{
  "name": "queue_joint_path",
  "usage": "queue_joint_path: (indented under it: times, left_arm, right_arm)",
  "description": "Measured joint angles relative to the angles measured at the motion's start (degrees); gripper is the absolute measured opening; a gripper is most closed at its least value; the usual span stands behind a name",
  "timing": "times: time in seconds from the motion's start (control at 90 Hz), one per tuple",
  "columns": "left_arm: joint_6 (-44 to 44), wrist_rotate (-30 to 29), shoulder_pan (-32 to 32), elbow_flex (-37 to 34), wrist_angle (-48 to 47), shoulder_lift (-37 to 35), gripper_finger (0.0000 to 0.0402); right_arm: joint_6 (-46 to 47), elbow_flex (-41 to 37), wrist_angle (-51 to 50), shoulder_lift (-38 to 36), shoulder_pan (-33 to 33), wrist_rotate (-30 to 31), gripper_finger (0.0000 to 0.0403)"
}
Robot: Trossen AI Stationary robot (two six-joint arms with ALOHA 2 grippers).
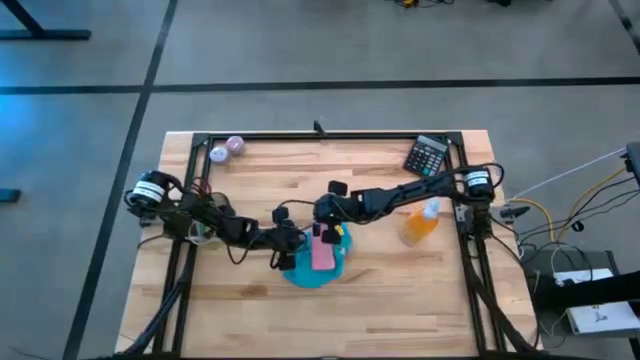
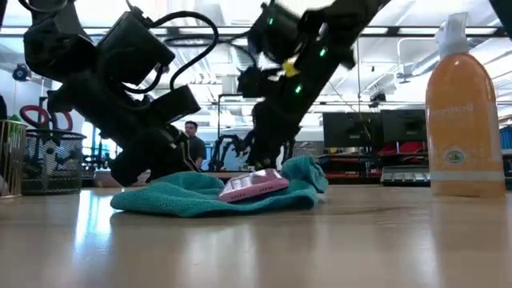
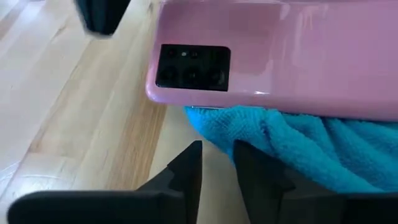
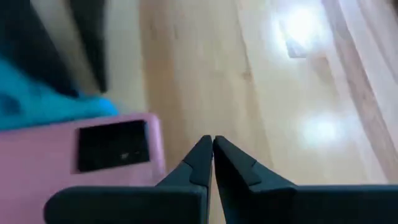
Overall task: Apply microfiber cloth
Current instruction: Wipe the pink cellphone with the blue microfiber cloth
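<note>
At lower centre of the table (image 1: 400, 290): pink phone (image 1: 325, 252) atop microfiber cloth (image 1: 305, 272), left end effector (image 3: 216, 163) slightly parted, empty, right end effector (image 4: 212, 152) closed, empty; next, gripping the cloth's edge.

Overhead, table-level, two close wrist views

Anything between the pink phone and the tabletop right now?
Yes, the microfiber cloth lies under the pink phone, bunched on the table. The low view shows it best.
</note>
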Motion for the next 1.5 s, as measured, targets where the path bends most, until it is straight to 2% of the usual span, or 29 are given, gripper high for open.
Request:
queue_joint_path:
  times: [0.222, 0.356, 0.478, 0.711, 0.967, 1.044, 1.256, 1.5]
  left_arm:
    - [0.5, 0.0, 0.0, 0.0, 0.1, 0.0, 0.0077]
    - [0.5, 0.0, 0.0, 0.0, 0.2, 0.0, 0.0075]
    - [0.5, 0.0, 0.0, -0.1, 0.5, 0.0, 0.0075]
    - [0.5, -0.1, 0.0, -0.1, 0.6, 0.0, 0.0074]
    - [0.5, -0.1, 0.0, -0.1, 0.6, 0.0, 0.0074]
    - [0.5, -0.1, 0.0, -0.1, 0.6, 0.0, 0.0074]
    - [0.5, -0.1, 0.0, -0.1, 0.6, 0.0, 0.0074]
    - [0.5, -0.1, 0.1, -0.1, 0.8, 0.0, 0.0074]
  right_arm:
    - [2.6, 0.7, -0.2, 0.4, 1.9, -9.9, 0.0]
    - [1.7, 2.2, -1.1, 0.0, 4.2, -10.8, 0.0]
    - [-0.6, 3.6, -2.1, -0.7, 4.8, -7.7, 0.0]
    - [-2.6, 3.8, -3.6, -0.9, 2.8, 6.1, 0.0]
    - [-2.6, 3.7, -3.9, 2.0, -0.7, 5.5, 0.0]
    - [-2.0, 3.7, -4.7, 3.1, -1.3, 3.7, 0.0]
    - [-0.3, 3.6, -4.9, 3.6, -0.6, -8.8, 0.0]
    - [0.0, 4.3, -6.2, 1.6, 1.0, -10.2, 0.0]
